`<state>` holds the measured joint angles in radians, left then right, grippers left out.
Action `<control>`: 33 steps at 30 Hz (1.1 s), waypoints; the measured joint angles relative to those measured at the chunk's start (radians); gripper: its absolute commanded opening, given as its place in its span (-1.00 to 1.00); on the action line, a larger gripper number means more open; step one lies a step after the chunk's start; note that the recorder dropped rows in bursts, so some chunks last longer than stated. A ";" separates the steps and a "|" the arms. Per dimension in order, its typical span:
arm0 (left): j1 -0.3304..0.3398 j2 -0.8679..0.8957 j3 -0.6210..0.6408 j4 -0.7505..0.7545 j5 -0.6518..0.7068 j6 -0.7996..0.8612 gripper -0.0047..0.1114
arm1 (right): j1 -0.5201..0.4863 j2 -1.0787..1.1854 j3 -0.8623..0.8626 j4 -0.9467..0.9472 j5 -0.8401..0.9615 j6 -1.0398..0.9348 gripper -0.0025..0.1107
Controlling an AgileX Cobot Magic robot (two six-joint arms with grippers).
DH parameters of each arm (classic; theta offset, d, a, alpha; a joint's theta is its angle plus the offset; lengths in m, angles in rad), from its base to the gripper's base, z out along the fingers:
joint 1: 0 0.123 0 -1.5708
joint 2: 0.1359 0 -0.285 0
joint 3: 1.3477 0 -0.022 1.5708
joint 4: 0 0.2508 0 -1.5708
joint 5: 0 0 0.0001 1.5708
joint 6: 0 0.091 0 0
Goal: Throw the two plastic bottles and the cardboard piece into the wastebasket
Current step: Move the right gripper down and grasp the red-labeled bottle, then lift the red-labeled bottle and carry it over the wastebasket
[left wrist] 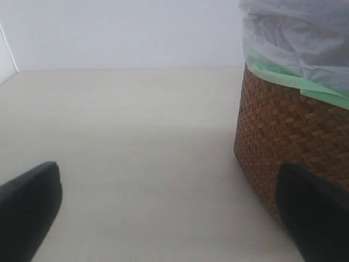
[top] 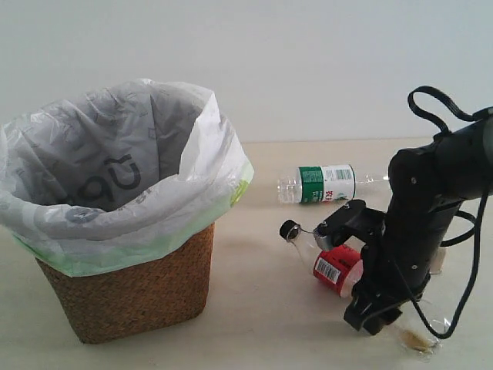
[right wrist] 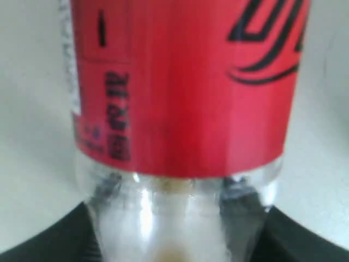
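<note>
The wastebasket (top: 131, 293), brown wicker with a white bag liner, stands at the left. The larger bottle (top: 337, 268) with black cap and red label lies on the table to its right. My right gripper (top: 375, 314) is down over its clear lower body. In the right wrist view my right gripper (right wrist: 177, 229) has a finger pressed against each side of that bottle (right wrist: 180, 82). The slimmer green-label bottle (top: 320, 184) lies farther back. A pale bit of the cardboard piece (top: 437, 262) peeks out behind the arm. My left gripper (left wrist: 172, 218) is open beside the basket (left wrist: 289, 131).
The right arm's black cable (top: 462, 301) loops down near the bottle's base. Bare pale table (top: 262, 308) lies between the basket and the bottles. A white wall stands behind.
</note>
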<state>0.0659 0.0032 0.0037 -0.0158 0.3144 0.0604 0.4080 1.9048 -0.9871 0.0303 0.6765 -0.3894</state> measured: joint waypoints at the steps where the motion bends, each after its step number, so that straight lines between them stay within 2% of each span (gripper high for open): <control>1: 0.000 0.000 0.000 0.000 0.000 0.000 0.94 | 0.000 0.000 0.000 0.002 -0.005 0.012 -0.96; 9: 0.000 0.000 0.000 0.000 0.000 0.000 0.94 | 0.000 -0.055 0.013 0.087 -0.076 0.053 -0.96; 15: 0.000 0.000 0.000 0.000 0.000 0.000 0.94 | 0.000 -0.257 0.018 0.136 -0.181 0.076 -0.96; 26: 0.000 0.000 0.000 0.000 0.000 0.000 0.94 | 0.000 -0.626 0.150 0.264 -0.740 0.183 -0.96; 33: 0.000 0.000 0.000 0.000 0.000 0.000 0.94 | 0.005 -0.657 0.157 0.275 -0.856 0.234 -0.96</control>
<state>0.0659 0.0032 0.0037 -0.0158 0.3144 0.0604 0.4127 1.2473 -0.8305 0.3052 -0.1794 -0.1551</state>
